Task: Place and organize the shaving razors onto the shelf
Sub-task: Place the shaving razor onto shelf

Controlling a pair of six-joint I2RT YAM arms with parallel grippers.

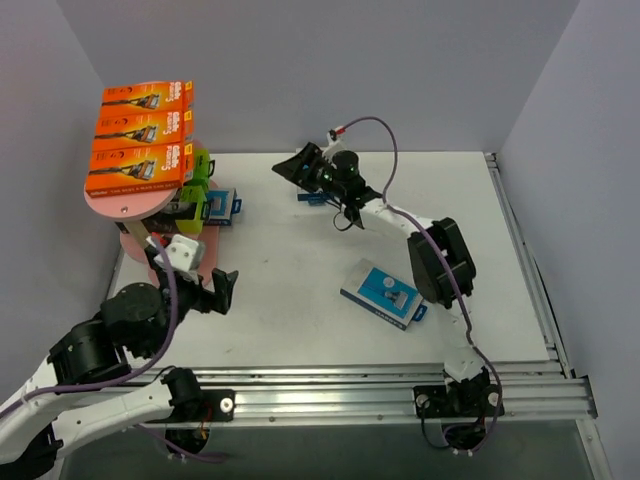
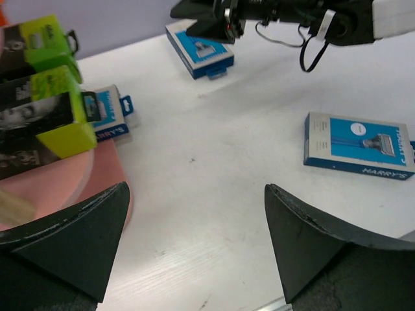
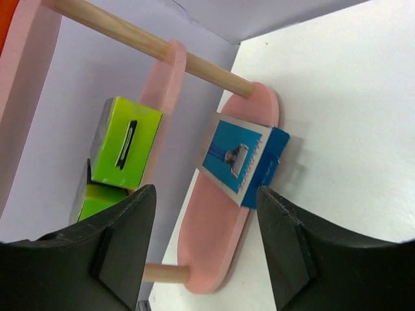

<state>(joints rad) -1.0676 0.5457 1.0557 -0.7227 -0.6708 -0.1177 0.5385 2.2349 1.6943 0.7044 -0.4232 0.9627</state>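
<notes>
The pink shelf (image 1: pixel 140 208) stands at the far left. Three orange razor packs (image 1: pixel 140 135) lie on its top board. Black-and-lime packs (image 2: pixel 45 110) sit on a middle board. One blue pack (image 3: pixel 240 155) leans across the edge of the bottom board (image 3: pixel 220 233). A second blue pack (image 2: pixel 200 55) lies on the table under my right gripper (image 1: pixel 295 168), which is open and holds nothing (image 3: pixel 204 191). A third blue pack (image 1: pixel 385 295) lies flat mid-table. My left gripper (image 1: pixel 222 290) hangs open and empty high over the table beside the shelf (image 2: pixel 194 188).
The white table (image 1: pixel 300 270) is walled at the back and both sides. A metal rail (image 1: pixel 380 385) runs along its near edge. The shelf's wooden dowels (image 3: pixel 142 42) join the boards.
</notes>
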